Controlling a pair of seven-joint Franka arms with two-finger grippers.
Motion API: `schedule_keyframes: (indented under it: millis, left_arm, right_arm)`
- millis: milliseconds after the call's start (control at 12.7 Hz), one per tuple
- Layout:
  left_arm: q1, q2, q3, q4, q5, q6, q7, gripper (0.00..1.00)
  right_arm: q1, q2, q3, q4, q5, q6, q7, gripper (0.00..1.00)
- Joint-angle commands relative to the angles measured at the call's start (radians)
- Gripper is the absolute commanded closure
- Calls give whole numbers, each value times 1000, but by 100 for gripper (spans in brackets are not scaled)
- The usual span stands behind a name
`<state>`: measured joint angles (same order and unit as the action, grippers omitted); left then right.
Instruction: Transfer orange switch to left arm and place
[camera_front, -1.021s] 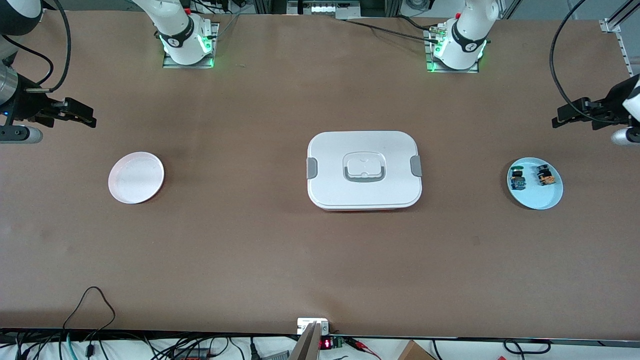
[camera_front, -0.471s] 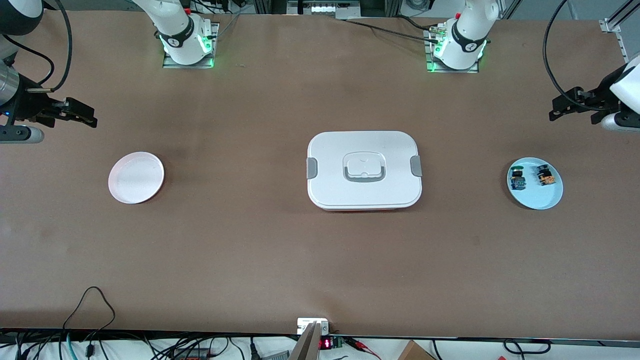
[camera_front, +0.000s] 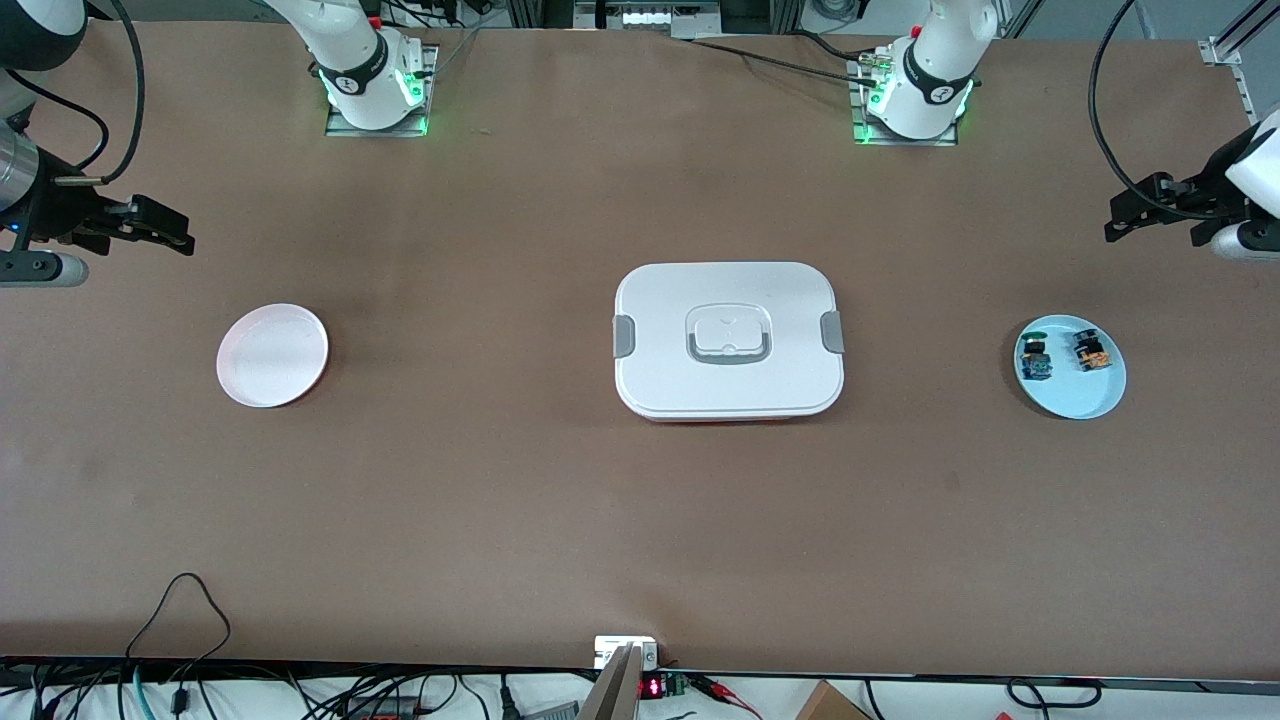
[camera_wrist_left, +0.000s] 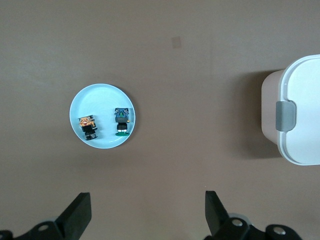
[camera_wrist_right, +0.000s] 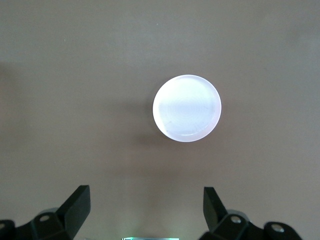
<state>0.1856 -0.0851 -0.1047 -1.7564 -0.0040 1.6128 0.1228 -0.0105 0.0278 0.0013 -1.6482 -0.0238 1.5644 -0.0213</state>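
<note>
The orange switch (camera_front: 1090, 352) lies on a light blue plate (camera_front: 1075, 400) toward the left arm's end of the table, beside a green-capped part (camera_front: 1035, 357). In the left wrist view the orange switch (camera_wrist_left: 88, 127) and the plate (camera_wrist_left: 102, 95) show below the open, empty left gripper (camera_wrist_left: 147, 197). In the front view the left gripper (camera_front: 1115, 222) hovers over bare table near that plate. The white box (camera_front: 728, 340) stands mid-table and shows in the left wrist view (camera_wrist_left: 300, 115). The right gripper (camera_front: 180, 235) is open and empty, waiting over the right arm's end of the table (camera_wrist_right: 145, 192).
A pale pink empty plate (camera_front: 272, 355) lies toward the right arm's end, also in the right wrist view (camera_wrist_right: 186, 107). Cables and a small device line the table edge nearest the front camera (camera_front: 625, 655).
The left gripper has shifted a little toward the arms' bases and its wrist has turned. The right arm, box, plates and switches have not moved.
</note>
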Motion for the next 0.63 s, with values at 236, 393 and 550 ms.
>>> schedule_keyframes:
  millis: [236,393,550]
  left_arm:
    - [-15,19,-4,46,36,-40,-12,0]
    - [-12,22,0,58,27,-40,-17,0]
    - [-12,30,0,72,26,-42,-22,0]
  right_arm:
    - [-2,-6,8,2,7,3,-8,0]
    - [-2,-6,8,2,5,3,-9,0]
    - [-2,-8,8,1,5,2,-9,0]
